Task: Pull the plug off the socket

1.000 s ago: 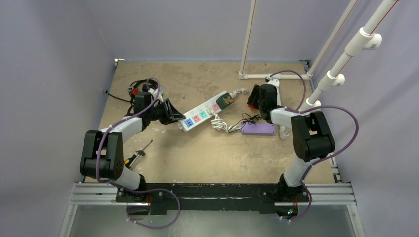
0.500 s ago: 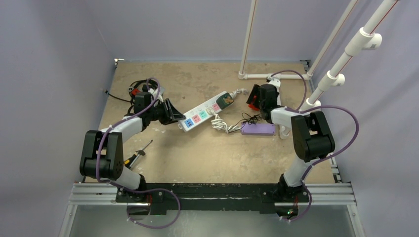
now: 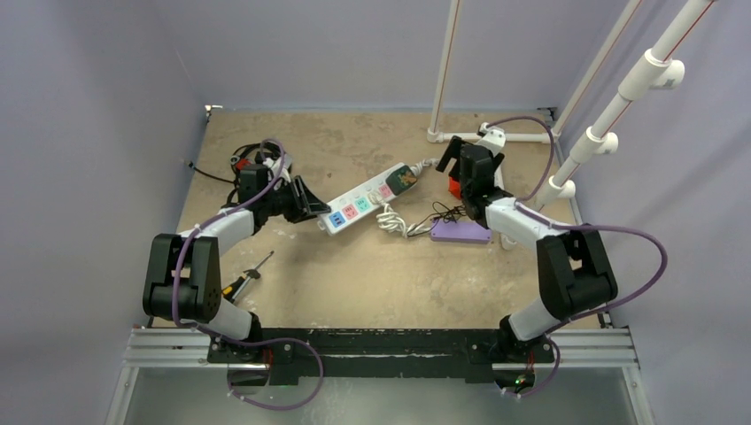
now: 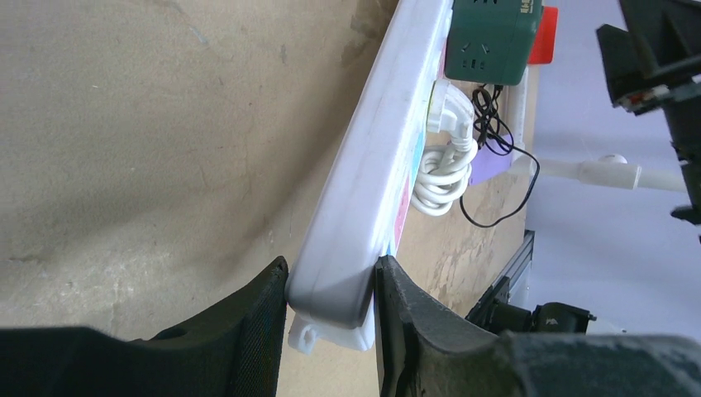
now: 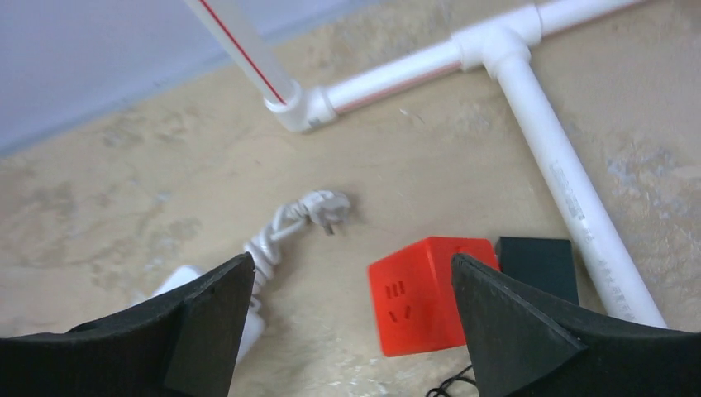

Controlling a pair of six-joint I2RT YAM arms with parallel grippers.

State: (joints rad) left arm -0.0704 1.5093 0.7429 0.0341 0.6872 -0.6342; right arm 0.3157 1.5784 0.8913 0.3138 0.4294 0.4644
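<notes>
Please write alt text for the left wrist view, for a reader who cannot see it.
The left gripper grips the near end of a long white power strip between its black jaws, on a tan table. Farther along the strip sit a white plug with a coiled white cord and, beyond it, a green adapter.

The right claw (image 3: 450,159) shifts toward 12 o'clock as its elbow (image 3: 576,274) drops toward 5 o'clock, exposing more of the red cube (image 3: 454,187).
</notes>
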